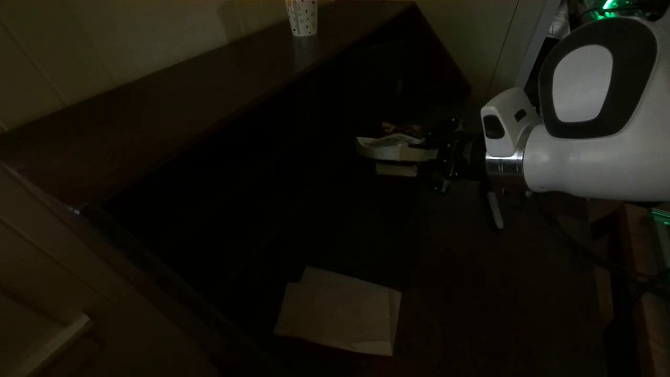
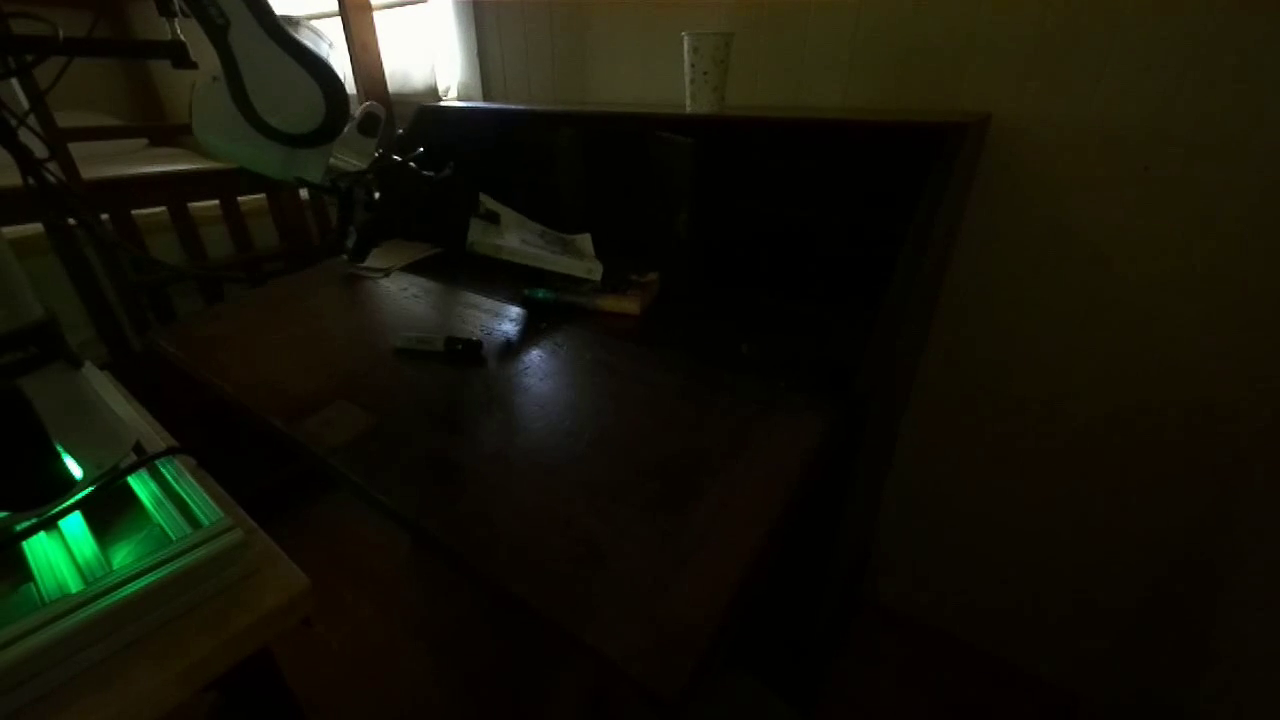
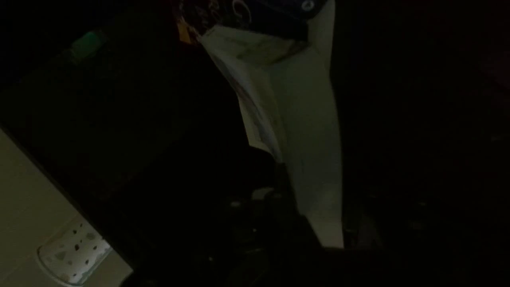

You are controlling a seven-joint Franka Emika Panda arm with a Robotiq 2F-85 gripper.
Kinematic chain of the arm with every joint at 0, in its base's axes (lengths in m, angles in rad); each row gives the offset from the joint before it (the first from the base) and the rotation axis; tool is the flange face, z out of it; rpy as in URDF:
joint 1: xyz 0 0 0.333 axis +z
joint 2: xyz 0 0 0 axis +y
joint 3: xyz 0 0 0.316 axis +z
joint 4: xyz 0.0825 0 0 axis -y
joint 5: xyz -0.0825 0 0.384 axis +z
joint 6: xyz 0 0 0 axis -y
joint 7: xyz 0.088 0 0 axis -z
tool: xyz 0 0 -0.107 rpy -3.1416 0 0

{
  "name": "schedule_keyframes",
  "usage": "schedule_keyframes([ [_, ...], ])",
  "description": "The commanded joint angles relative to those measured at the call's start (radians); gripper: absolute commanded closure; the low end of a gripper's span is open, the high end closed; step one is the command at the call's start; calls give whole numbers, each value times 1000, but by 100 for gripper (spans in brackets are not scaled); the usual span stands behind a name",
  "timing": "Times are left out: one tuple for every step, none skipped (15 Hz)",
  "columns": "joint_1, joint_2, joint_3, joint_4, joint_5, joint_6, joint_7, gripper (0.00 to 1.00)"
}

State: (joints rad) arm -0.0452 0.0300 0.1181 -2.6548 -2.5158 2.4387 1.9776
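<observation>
Nearest in the wrist view, the dark end effector [image 1: 426, 150] pinches a white paper item [image 3: 308, 115] near one end, jaws drawn well together; the rest of the item juts out ahead. Dark lettered patch [image 3: 247, 16] shows at its far end, too dim to tell whether it belongs. Above the end effector, on the ledge [image 1: 235, 68], stands a speckled cup [image 2: 708, 72], well apart. Ahead and lower, a slim yellowish thing [image 2: 610, 302]; beneath the end effector, a marker [image 2: 440, 344] on the surface [image 2: 560, 460]; off to its side, loose papers [image 1: 340, 317]. Step in hand, by my reading: item gripped, a carry or set-down rather than a fresh grasp. Whether its lower edge touches anything, cannot tell. Next move probably calls for lowering the item and opening the jaws, leaving it on the surface about where it is; the free end looks floppy.
</observation>
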Motion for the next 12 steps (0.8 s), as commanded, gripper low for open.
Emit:
schedule_keyframes([
  [52,-78,-13,-23,5,-16,45,92],
  [61,-80,-16,-19,6,-14,55,92],
  [70,-78,-18,-16,4,-16,66,92],
  [76,-77,-20,-14,4,-13,72,92],
  [78,-72,-24,-11,4,-6,74,92],
  [77,-63,-30,-8,4,4,71,92],
  [75,-56,-37,-6,4,13,68,92],
  [70,-52,-45,-4,6,24,59,92],
  [67,-50,-52,-6,6,25,55,92],
  [65,-50,-60,-6,4,28,53,92],
  [63,-50,-67,-5,6,35,50,90],
  [62,-52,-73,-3,4,48,51,44],
])
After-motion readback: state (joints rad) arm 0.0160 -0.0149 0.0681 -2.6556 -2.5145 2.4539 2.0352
